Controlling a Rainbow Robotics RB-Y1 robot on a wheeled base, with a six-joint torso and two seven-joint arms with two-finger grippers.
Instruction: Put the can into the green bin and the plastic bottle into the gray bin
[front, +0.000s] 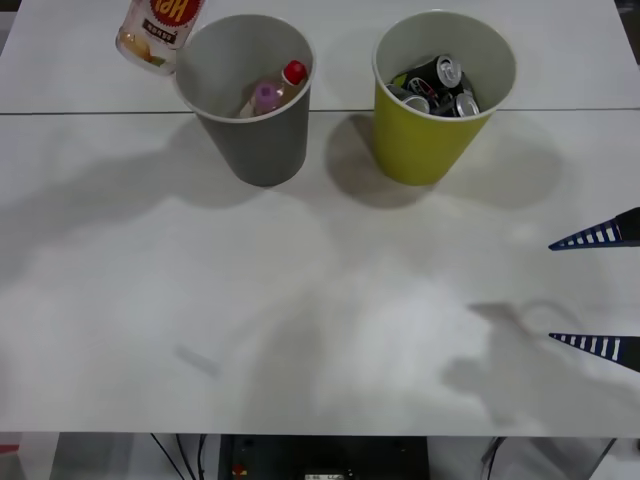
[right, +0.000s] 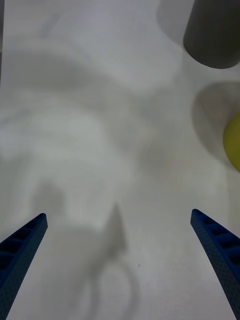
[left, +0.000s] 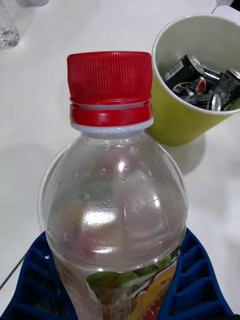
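The plastic bottle (front: 160, 28), clear with a red cap and a white fruit label, hangs above the table just left of the gray bin (front: 255, 140). My left gripper (left: 115, 282) is shut on the bottle (left: 117, 200), with a blue finger on each side of its body. The green bin (front: 430, 140) stands right of the gray one and holds several dark cans (front: 440, 88); the left wrist view shows that bin (left: 175, 125) and its cans (left: 200, 85) beyond the cap. My right gripper (front: 598, 290) waits open over the table's right side, nothing between its fingers (right: 20, 250).
Inside the gray bin lie a pink-capped bottle (front: 265, 97) and a red-capped one (front: 293, 73). A seam (front: 80, 112) crosses the white table behind the bins. The right wrist view shows the gray bin (right: 212, 30) and green bin (right: 232, 142) at the right edge.
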